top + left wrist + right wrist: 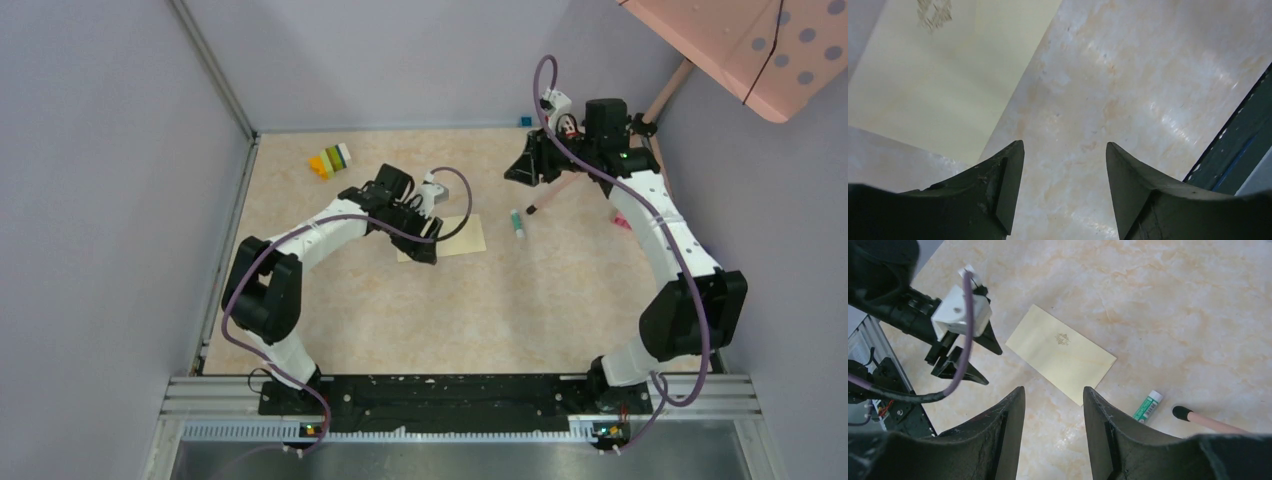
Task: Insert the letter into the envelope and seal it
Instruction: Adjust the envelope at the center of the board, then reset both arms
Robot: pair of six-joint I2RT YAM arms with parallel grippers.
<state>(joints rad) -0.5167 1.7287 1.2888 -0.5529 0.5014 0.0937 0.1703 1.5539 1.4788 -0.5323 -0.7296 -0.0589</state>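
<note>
A smooth, pale cream rectangular paper envelope (pixel 1060 352) lies flat on the marbled tabletop (pixel 1173 315) just beside the left gripper (pixel 1064 145), its jaws parted and empty; the right gripper (pixel 1053 390), jaws also parted, hangs well apart.

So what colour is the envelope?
The rectangular paper envelope is pale yellow-cream; best in right wrist view.

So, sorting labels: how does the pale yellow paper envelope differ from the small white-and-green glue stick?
The pale yellow paper envelope is a flat, wide rectangle; the small white-and-green glue stick is a short round tube. The envelope is plain but for a faint mid-face mark; the glue stick has green print. Both lie on the marbled table, apart, ungripped.
</note>
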